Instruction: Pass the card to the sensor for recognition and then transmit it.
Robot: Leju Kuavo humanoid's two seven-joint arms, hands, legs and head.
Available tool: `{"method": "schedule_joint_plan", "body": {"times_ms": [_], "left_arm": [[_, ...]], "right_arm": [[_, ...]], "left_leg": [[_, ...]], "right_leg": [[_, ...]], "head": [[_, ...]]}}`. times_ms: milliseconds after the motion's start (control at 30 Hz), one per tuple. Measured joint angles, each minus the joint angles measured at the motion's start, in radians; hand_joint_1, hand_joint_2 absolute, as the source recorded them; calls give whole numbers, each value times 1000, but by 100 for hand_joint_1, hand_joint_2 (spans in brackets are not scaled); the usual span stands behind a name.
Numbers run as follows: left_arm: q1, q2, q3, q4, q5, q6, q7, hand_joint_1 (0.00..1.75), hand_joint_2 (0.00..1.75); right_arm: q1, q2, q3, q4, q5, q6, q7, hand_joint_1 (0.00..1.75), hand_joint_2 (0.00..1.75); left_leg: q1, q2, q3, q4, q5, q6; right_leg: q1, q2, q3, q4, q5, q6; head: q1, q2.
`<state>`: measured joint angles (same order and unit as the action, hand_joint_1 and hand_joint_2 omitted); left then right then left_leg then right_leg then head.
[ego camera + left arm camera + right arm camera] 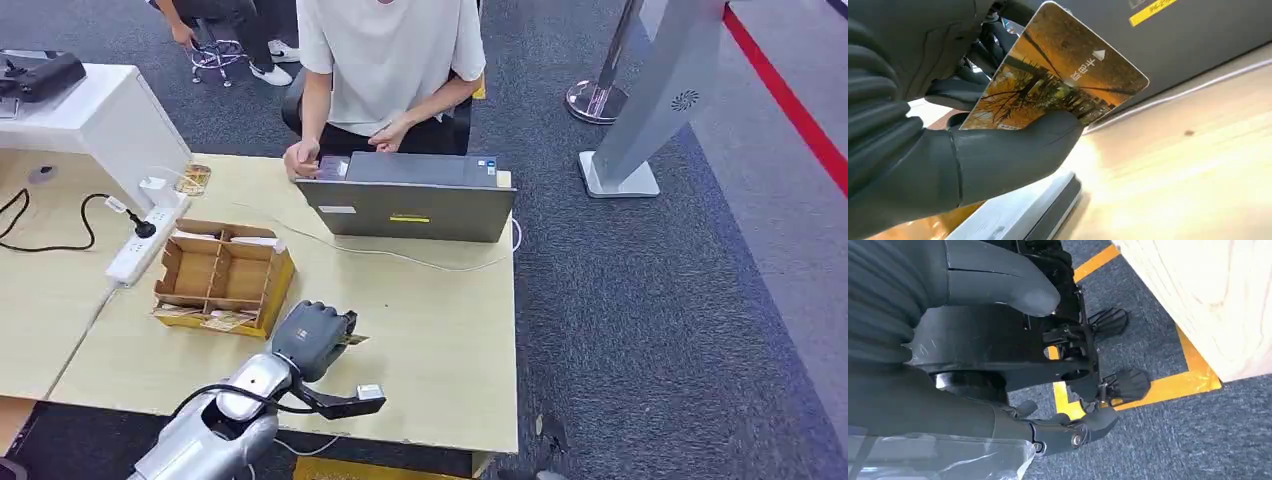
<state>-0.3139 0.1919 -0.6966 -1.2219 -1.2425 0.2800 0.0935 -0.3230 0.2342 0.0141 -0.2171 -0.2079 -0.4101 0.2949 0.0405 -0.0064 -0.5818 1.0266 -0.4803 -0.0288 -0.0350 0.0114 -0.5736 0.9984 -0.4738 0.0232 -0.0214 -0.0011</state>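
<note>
My left hand point(313, 337) hovers over the near middle of the pale wooden table point(440, 320), just right of the cardboard box. It pinches a card point(351, 340) between thumb and fingers. Up close, the card point(1058, 85) carries an orange autumn-tree picture with white characters and an arrow, and the thumb point(1013, 150) presses its lower edge. Below the hand lies a flat pale grey slab point(1020, 215) with a dark edge; I cannot tell what it is. My right hand point(998, 340) hangs beside the table's edge over the floor, fingers apart and holding nothing.
A compartmented cardboard box point(222, 275) with cards stands left of my hand. A grey laptop point(410, 200) sits at the far edge, a person point(390, 60) seated behind it. A power strip point(140, 245) and cables lie left. Yellow floor tape point(1168, 385) runs under the table corner.
</note>
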Motion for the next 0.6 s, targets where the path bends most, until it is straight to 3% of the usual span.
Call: {"method": "schedule_joint_plan", "body": {"times_ms": [233, 600], "left_arm": [[63, 56, 29, -42, 8, 13, 21, 175, 175], [90, 72, 83, -45, 11, 10, 24, 175, 175]], "right_arm": [[8, -11, -13, 0, -2, -2, -4, 0, 175], [12, -16, -14, 0, -1, 2, -4, 0, 175]], "left_leg": [[0, -1, 0, 0, 0, 0], [0, -1, 0, 0, 0, 0]], "right_leg": [[0, -1, 0, 0, -1, 0], [0, -1, 0, 0, -1, 0]], "head": [[0, 0], [0, 0]]}}
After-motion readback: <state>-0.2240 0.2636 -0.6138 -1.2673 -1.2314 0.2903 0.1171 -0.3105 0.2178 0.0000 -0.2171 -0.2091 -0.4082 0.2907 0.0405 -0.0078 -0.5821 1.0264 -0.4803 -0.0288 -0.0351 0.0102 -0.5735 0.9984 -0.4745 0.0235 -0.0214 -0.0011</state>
